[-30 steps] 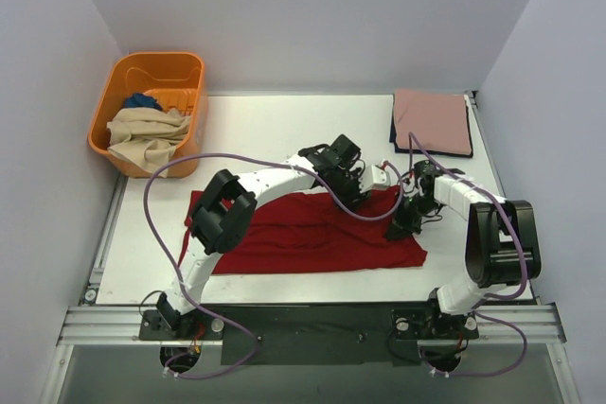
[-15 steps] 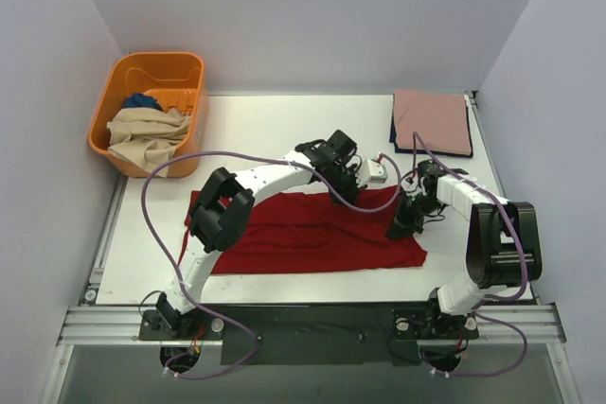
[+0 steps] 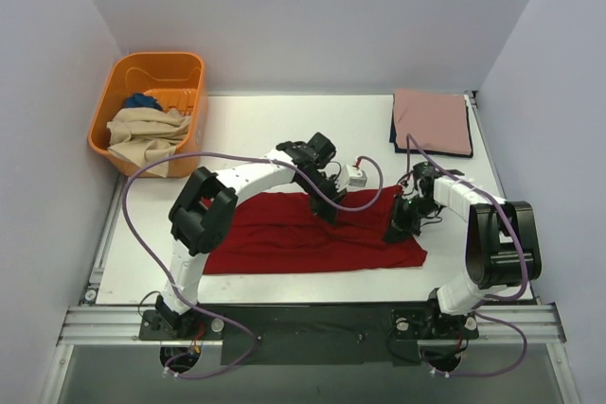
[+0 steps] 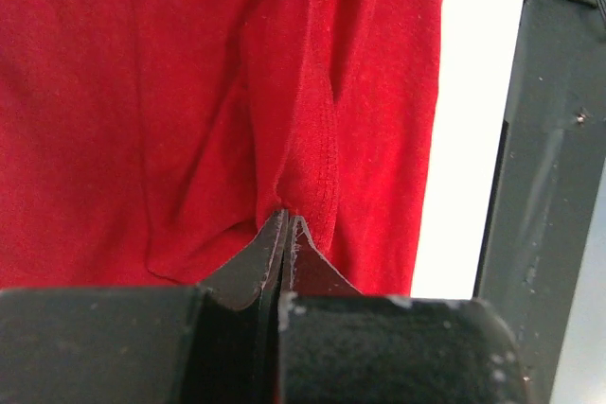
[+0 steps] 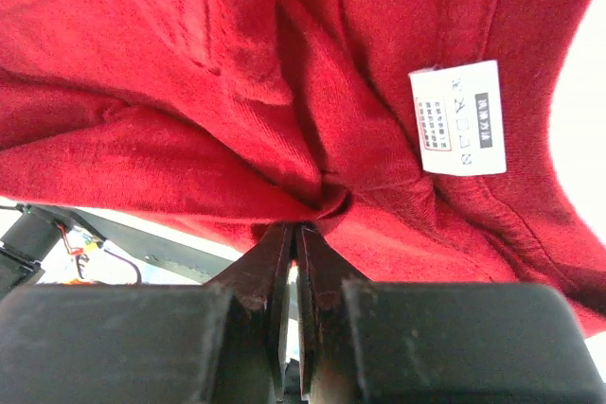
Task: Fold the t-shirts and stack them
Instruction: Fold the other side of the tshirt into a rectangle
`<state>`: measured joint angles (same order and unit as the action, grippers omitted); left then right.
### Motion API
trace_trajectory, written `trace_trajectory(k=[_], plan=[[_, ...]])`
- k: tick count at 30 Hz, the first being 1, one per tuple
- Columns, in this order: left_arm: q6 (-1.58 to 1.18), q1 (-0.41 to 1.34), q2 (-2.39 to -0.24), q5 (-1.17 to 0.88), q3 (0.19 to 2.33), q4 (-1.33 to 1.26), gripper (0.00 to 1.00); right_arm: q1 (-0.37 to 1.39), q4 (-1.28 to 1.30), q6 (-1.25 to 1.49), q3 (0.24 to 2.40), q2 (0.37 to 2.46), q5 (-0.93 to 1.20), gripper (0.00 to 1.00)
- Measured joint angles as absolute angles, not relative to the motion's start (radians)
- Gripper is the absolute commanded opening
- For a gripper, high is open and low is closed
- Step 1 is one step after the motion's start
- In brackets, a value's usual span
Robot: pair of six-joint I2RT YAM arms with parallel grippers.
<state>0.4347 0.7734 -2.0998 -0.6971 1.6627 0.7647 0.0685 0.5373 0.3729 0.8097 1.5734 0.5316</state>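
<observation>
The dark red t-shirt [image 3: 284, 238] lies spread across the near middle of the table. My left gripper [image 3: 327, 207] is shut on a fold in its middle; the left wrist view shows the pinched cloth [image 4: 303, 177] hanging from the tips. My right gripper [image 3: 398, 229] is shut on its right end, with bunched cloth [image 5: 312, 139] and a white care label [image 5: 459, 118] in the right wrist view. A folded dusty pink t-shirt [image 3: 434, 122] lies on a navy one [image 3: 394, 130] at the back right. Beige [image 3: 142, 134] and blue [image 3: 142, 100] t-shirts lie in the basket.
The orange plastic basket [image 3: 189, 68] stands at the back left, off the table's corner. Purple cables loop from both arms over the table. The black front rail [image 3: 312, 324] runs along the near edge.
My left gripper has moved left with a fold of the red shirt in it. The right one has stayed in place, and the shirt's right part lies about as it did before.
</observation>
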Motion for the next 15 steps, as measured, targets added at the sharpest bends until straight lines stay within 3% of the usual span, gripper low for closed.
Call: trace_trajectory(k=[3, 7, 9, 15], plan=[[0.430, 0.769, -2.069, -0.710, 1.609, 0.771, 0.00, 0.076, 0.540, 0.369, 0.790, 1.573, 0.531, 0.04], [0.447, 0.766, -2.022, -0.717, 1.549, 0.770, 0.00, 0.076, 0.551, 0.370, 0.776, 1.573, 0.531, 0.37], [0.452, 0.766, -2.017, -0.716, 1.533, 0.768, 0.00, 0.076, 0.557, 0.366, 0.776, 1.573, 0.532, 0.45], [0.484, 0.766, -2.017, -0.715, 1.522, 0.772, 0.00, 0.076, 0.652, 0.349, 0.790, 1.478, 0.529, 0.48]])
